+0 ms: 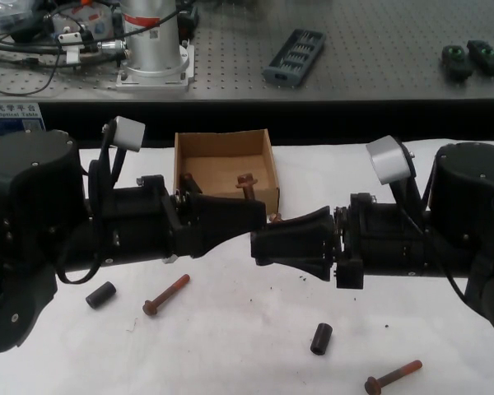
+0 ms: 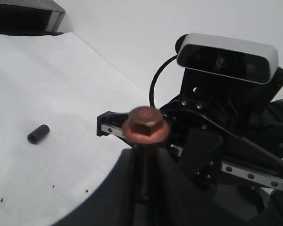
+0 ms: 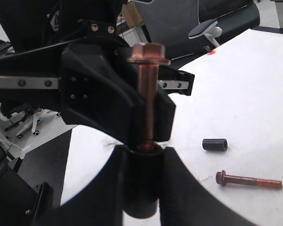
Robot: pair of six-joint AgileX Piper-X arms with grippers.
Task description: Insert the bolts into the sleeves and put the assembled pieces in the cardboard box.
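You have the left gripper clamped on the bolt and the right gripper clamped on the sleeve — shank tip at its bore, near the cardboard box — seemingly to keep them aligned.

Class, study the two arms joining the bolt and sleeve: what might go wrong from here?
1. The bolt sits only shallowly in the sleeve, most of its shank exposed; if the left gripper releases early, it may tip out.
2. The right gripper and left gripper meet close together, tip to tip; pushing further may make them collide.
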